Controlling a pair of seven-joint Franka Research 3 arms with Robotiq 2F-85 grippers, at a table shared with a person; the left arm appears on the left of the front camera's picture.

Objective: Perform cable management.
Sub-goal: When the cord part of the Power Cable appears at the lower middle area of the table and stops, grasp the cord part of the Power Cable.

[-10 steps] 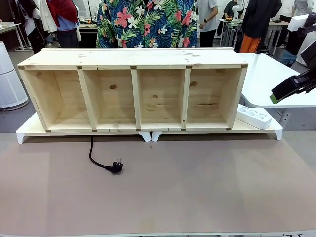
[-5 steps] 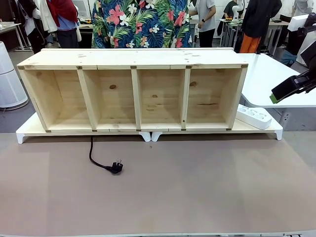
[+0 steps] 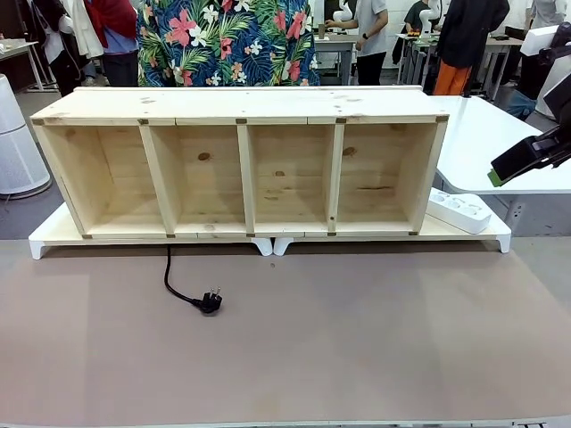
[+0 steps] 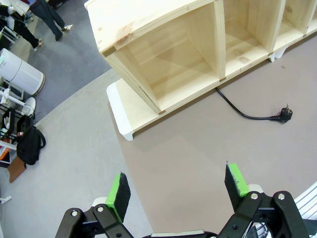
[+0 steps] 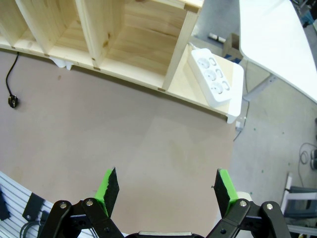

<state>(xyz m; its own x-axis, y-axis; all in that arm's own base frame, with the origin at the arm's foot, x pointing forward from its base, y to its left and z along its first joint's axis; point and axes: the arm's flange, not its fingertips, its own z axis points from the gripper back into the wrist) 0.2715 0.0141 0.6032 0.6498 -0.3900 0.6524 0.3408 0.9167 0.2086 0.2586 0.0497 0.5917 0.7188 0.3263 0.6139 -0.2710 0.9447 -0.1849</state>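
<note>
The cable is a thin black cord that comes out from under the wooden shelf and curves over the brown mat to its black plug. In the left wrist view the cable lies far ahead of my left gripper, which hangs open and empty high above the mat's left end. My right gripper is open and empty too, high above the mat's right part, with the plug far off to its left. In the front view my right gripper hangs at the right edge.
A white power strip lies on the white base board just right of the shelf, also in the right wrist view as the power strip. A white table stands at the right. A person in a floral shirt stands behind the shelf.
The person in the floral shirt has stepped to the left behind the shelf. The cable has shifted slightly to the right near the shelf, while its plug and both grippers have stayed where they were.
</note>
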